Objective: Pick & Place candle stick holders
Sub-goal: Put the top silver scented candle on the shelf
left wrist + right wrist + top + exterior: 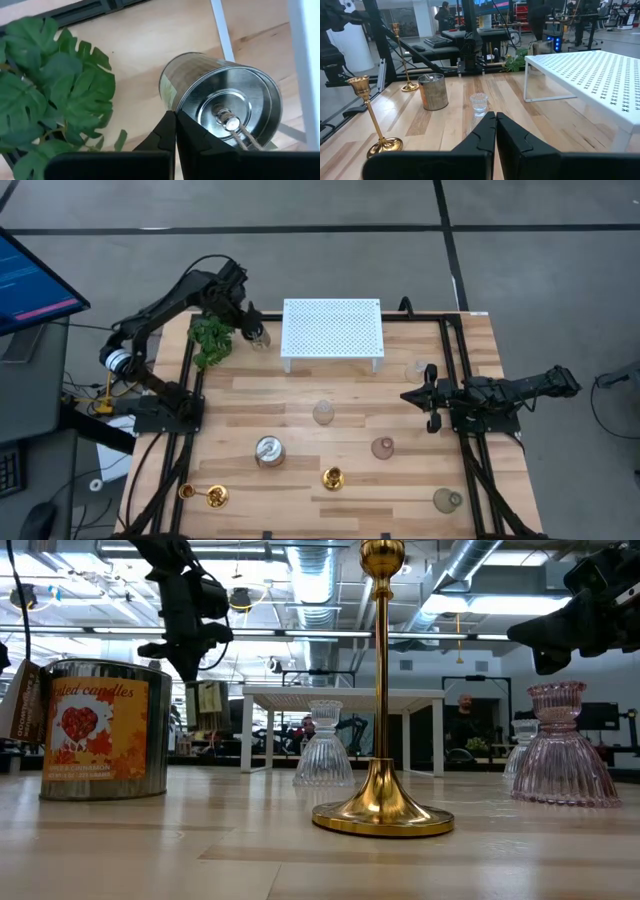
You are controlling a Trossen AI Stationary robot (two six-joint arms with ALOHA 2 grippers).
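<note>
both tools closed, left holding a tin can, right empty, brass candle stick holders standing on near part of worktop

left tool (252, 320) fingers pressed together, gripping a silvery tin can by its rim, hovering at far left beside the leafy plant (210, 338) and the white perforated rack (332, 330). right tool (412, 396) also shut tight, empty, at right side of worktop (290, 395) just off the rack's right end. tall candle stick holder (333, 477) upright near centre, thin stem and round base, seen close in low view (382, 720). one more gold holder (216, 498) at near left, cup and base side by side from above. labelled candle tin (268, 450) left of the tall holder. clear glass vase (323, 413) mid-worktop, pink glass vase (383, 447) to its right, greenish glass (446, 500) near right.
</note>
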